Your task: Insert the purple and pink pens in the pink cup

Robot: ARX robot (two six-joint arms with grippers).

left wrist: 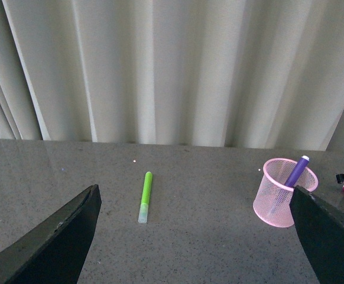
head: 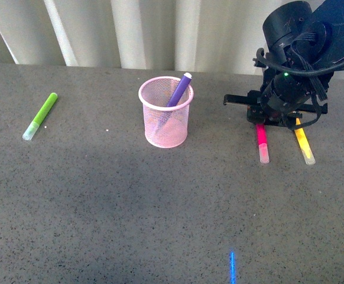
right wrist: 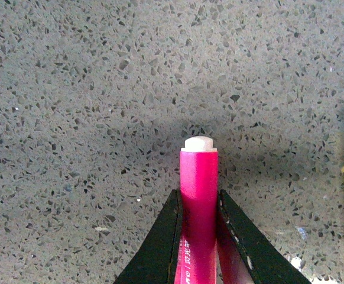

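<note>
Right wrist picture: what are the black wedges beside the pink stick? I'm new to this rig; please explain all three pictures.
This is a two-armed robot at a grey table. The front picture comes from its body, the others from cameras on its wrists. Those wedges are the right jaws, closed against a pink pen lying on the table beside a yellow pen. The left jaws, dark shapes in the left wrist picture, are open and empty. A purple pen leans in the pink mesh cup; a green pen lies apart.
</note>
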